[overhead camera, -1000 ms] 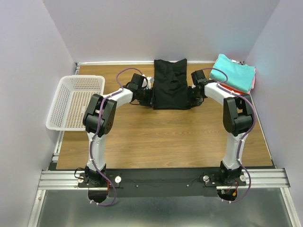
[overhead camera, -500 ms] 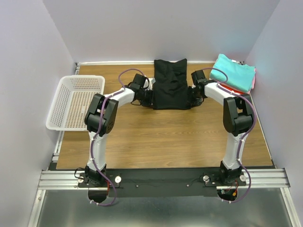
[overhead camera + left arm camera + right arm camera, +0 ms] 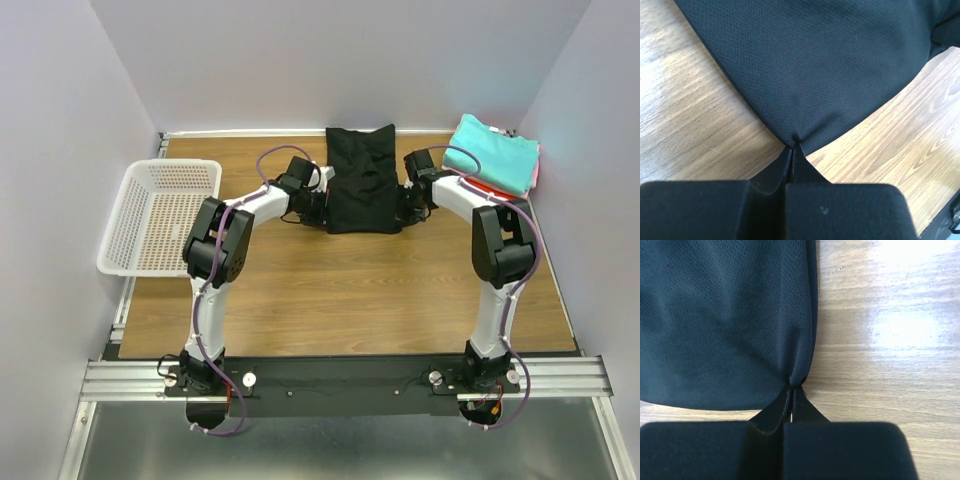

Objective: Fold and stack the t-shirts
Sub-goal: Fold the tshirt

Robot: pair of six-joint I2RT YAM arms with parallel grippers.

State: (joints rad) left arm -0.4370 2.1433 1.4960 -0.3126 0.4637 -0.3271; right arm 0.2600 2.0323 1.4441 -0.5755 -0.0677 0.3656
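Whereas both jaws gaped a sec ago, L gripper (image 3: 792,149) & R gripper (image 3: 791,388) are now clamped on the near corners of the black tee (image 3: 362,180), one each; it lies flat at far-mid table (image 3: 330,290). Teal tee (image 3: 497,152) sits folded far right, white basket (image 3: 128,225) at left edge.

White lattice basket (image 3: 160,215) (plastic) at left edge, wooden table (image 3: 340,290).
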